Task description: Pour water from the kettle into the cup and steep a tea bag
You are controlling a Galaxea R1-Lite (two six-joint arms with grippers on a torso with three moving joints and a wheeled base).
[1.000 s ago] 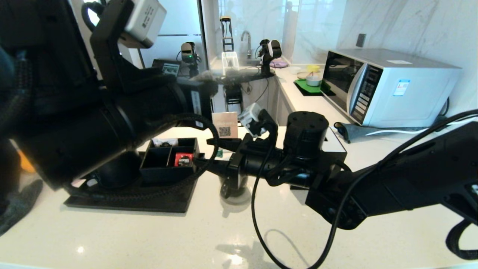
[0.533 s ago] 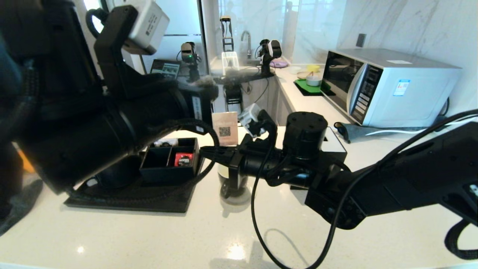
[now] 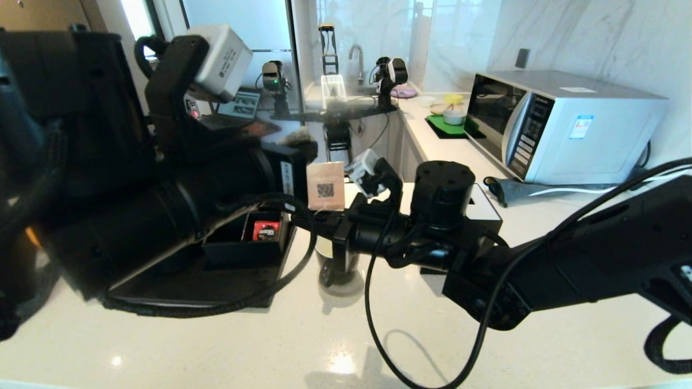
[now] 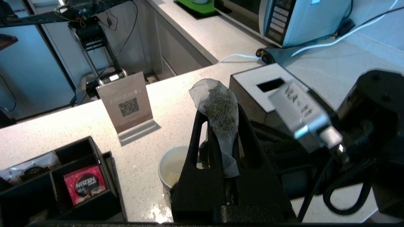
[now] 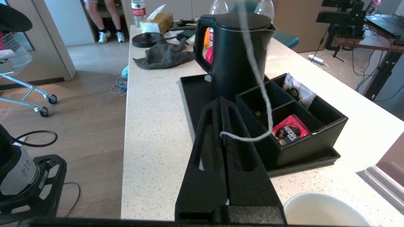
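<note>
While pinched, tea bag (image 4: pixel 219 116) points upward.

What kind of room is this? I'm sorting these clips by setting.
Most likely a kitchen or office pantry: a microwave on a pale stone counter, a sink tap behind, and a black kettle beside a tray of drink sachets.

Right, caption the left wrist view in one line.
Left hand shut on the tea bag above the cup.
</note>
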